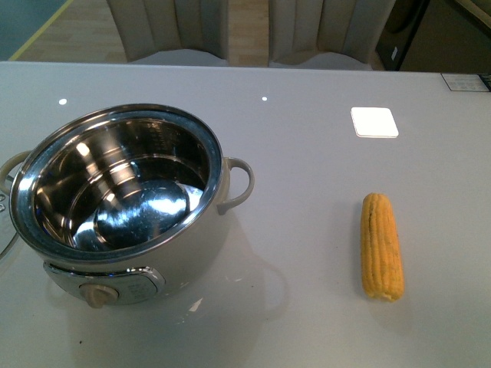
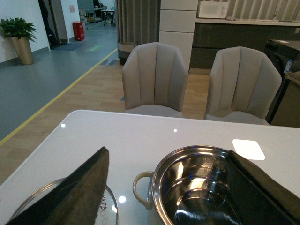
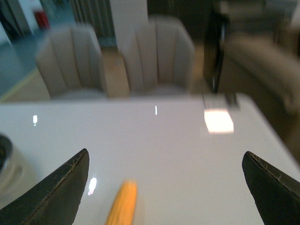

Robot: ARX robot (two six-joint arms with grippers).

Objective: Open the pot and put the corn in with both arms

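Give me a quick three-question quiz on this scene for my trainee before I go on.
1. True or false: the pot has its lid on.
2. The corn lies: A) inside the pot; B) on the table, to the pot's right; C) in a gripper.
3. Fill in: the left gripper and right gripper are both ____.
Key: 1 false, the lid lies on the table; 2 B; 3 open.
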